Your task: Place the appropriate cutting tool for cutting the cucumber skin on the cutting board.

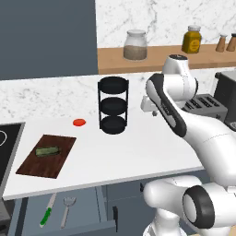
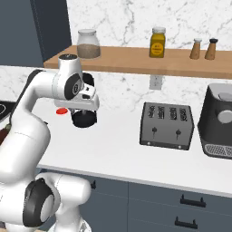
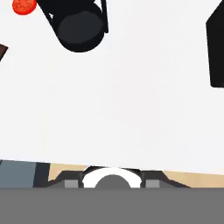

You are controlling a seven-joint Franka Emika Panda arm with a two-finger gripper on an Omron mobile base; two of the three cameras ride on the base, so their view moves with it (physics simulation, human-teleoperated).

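Spanning marble-backed wall, white counter holds cutting board with cucumber; tool state unclear

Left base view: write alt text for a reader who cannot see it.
A cucumber lies on a dark cutting board on a white counter; in the open drawer below lie a grey peeler and a green-handled knife, with the white arm at right.

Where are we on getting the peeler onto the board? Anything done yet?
Nothing is done yet. The cucumber lies on the cutting board, but the peeler still sits in the open drawer below the counter, beside the green-handled knife. Nothing is in hand: the arm is raised over the counter, far from the drawer. Left: reach into the drawer, grasp the peeler, lay it on the board.
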